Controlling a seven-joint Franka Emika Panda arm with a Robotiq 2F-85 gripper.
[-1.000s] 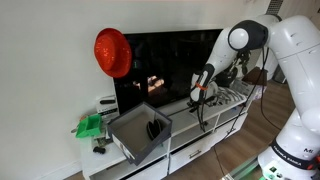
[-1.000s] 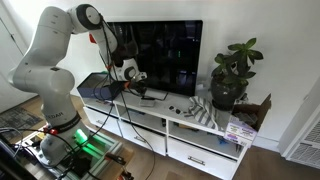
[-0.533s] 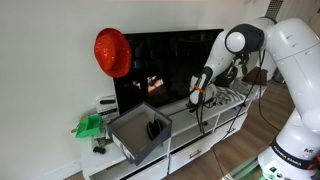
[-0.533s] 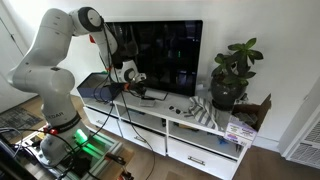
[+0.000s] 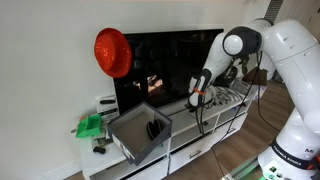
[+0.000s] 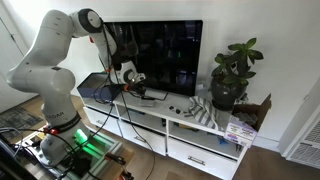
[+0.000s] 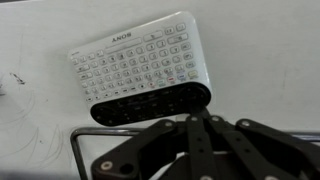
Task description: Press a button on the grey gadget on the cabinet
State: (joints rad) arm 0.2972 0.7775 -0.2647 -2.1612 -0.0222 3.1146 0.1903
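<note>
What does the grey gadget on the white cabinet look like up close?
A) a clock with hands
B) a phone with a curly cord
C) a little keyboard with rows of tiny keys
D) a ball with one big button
C: in the wrist view the grey gadget is a flat little keyboard covered in rows of small keys, lying on the white top of the cabinet.

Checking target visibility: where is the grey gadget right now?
Wrist view, upper centre: the grey gadget lies flat on the white cabinet, just beyond the gripper, which in an exterior view hangs before the black TV.
</note>
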